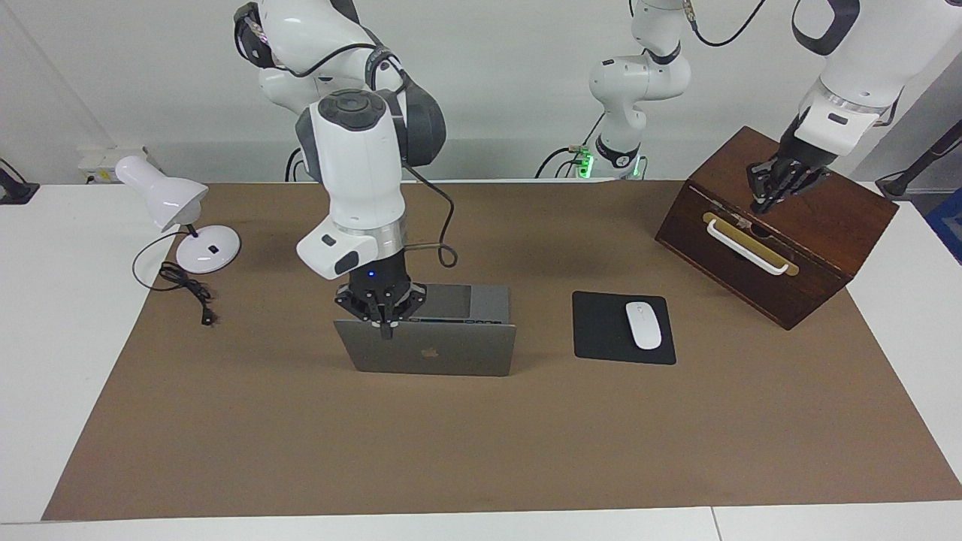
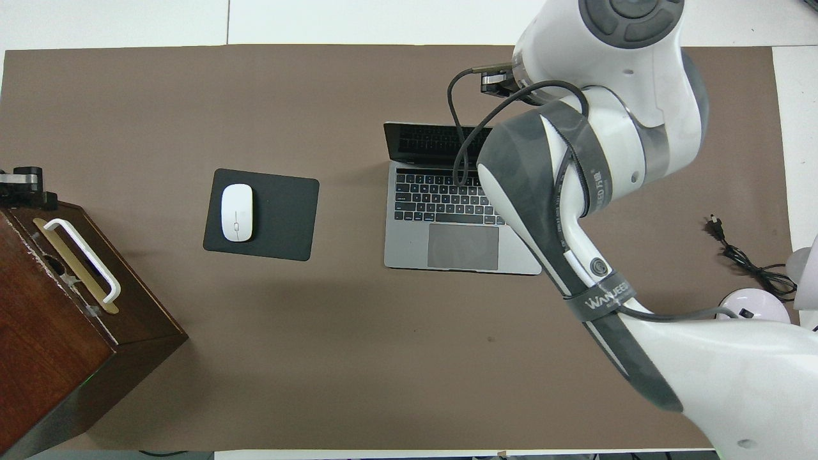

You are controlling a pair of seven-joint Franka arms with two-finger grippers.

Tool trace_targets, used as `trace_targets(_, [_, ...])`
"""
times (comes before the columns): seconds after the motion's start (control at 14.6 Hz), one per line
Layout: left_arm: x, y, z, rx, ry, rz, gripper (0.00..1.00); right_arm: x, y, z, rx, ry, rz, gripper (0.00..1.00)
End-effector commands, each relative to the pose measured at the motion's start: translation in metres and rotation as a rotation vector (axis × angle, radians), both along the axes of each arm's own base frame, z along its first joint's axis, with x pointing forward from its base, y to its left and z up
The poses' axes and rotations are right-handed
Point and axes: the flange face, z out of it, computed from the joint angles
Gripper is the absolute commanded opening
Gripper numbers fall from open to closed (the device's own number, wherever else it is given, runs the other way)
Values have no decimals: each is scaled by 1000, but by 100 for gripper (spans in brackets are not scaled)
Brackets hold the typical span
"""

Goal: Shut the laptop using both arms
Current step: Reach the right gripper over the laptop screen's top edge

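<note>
The silver-grey laptop (image 1: 436,349) stands open on the brown mat, its lid nearly upright with the apple logo facing away from the robots. Its keyboard deck (image 2: 447,236) and trackpad show in the overhead view. My right gripper (image 1: 383,323) points down at the lid's top edge, near the corner toward the right arm's end of the table, but is still clear of it. In the overhead view the right arm (image 2: 575,191) covers that gripper and part of the laptop. My left gripper (image 1: 778,191) rests at the top of the wooden box (image 1: 819,225), away from the laptop; it also shows in the overhead view (image 2: 22,182).
A black mouse pad (image 1: 601,330) with a white mouse (image 1: 644,324) lies beside the laptop toward the left arm's end. The wooden box has a white handle (image 1: 748,248). A white desk lamp (image 1: 176,214) and its cord (image 1: 188,289) sit at the right arm's end.
</note>
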Motion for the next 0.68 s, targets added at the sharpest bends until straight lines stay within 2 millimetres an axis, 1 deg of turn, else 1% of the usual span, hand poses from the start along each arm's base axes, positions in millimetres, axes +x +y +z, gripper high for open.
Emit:
trace_targets(0.0, [-6,1,0,14,-21,46,0,-2,11,-1,-11,-13,-27,0])
trace_targets(0.21, [-5,-3,0,7,-37,35,0,0,13,0,-7,-33,-22,0])
trace_targets(0.34, [-6,-8,-7,7,-54,-8,0,2,14,-2,-8,-45,-19,0])
trace_targets(0.41, [-7,-11,-16,7,-56,-22,0,4,15,-3,-1,-57,-15,0])
trace_targets(0.55, [-12,-24,-27,6,-83,-48,0,5,17,-12,0,-58,-11,0])
trace_targets(0.62, [-15,-29,-33,2,-98,-62,0,5,18,-12,3,-63,-7,0])
